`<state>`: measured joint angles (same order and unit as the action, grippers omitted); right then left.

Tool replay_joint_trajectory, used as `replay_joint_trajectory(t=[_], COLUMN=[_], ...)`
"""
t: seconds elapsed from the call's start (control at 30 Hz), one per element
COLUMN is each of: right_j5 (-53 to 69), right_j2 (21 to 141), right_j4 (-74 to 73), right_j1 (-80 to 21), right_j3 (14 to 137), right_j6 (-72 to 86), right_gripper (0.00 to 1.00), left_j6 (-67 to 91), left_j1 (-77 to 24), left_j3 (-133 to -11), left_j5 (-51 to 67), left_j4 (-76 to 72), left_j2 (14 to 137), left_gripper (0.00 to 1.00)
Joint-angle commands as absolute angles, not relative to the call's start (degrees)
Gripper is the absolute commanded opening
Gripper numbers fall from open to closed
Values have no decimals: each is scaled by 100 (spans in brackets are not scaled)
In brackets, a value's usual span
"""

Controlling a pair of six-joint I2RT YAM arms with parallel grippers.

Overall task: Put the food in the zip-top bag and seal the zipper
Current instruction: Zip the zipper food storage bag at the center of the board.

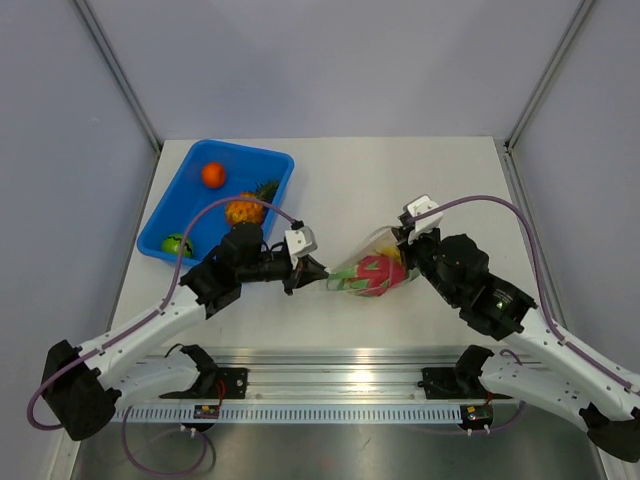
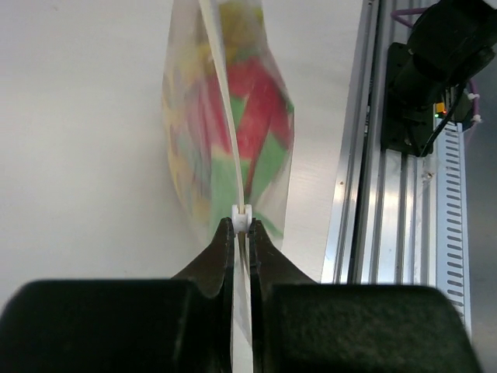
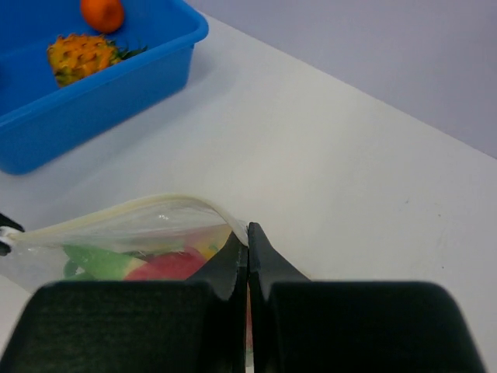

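Note:
The clear zip-top bag (image 1: 368,270) hangs between my two grippers at the table's middle, with pink-red, green and yellow food (image 1: 378,274) inside. My left gripper (image 1: 322,273) is shut on the bag's left end; in the left wrist view (image 2: 243,230) its tips pinch the zipper strip just behind a small white slider (image 2: 244,217). My right gripper (image 1: 405,256) is shut on the bag's right corner (image 3: 242,230). The zipper (image 3: 116,213) runs as a pale strip along the bag's top edge. The bag (image 2: 233,116) bulges with the food.
A blue bin (image 1: 160,218) stands at the back left with an orange (image 1: 213,175), a pineapple (image 1: 243,210) and a green piece (image 1: 175,243). It also shows in the right wrist view (image 3: 101,89). A metal rail (image 2: 388,194) runs along the near edge.

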<state>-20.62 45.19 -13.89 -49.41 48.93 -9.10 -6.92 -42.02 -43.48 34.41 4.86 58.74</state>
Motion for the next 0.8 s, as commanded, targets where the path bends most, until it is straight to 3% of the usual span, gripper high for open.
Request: replay_joint_trajectory(t=[0.0, 0.33, 0.77], right_j5=[-3278, -3841, -4138], right_j2=[4210, 3771, 4086], right_j4=[-527, -466, -274], right_j1=[-4772, -4773, -4772], right_j3=[4992, 4702, 4641], right_j6=[-905, -659, -571], right_gripper=[0, 0, 0], left_j6=[-449, -203, -44], left_j1=[-4148, -4034, -4025], left_j3=[-3991, -3525, -3963], left_j5=[2980, 2109, 2171], left_j4=[694, 1081, 705], left_j2=[5328, 4483, 5053], left_gripper=[0, 0, 0])
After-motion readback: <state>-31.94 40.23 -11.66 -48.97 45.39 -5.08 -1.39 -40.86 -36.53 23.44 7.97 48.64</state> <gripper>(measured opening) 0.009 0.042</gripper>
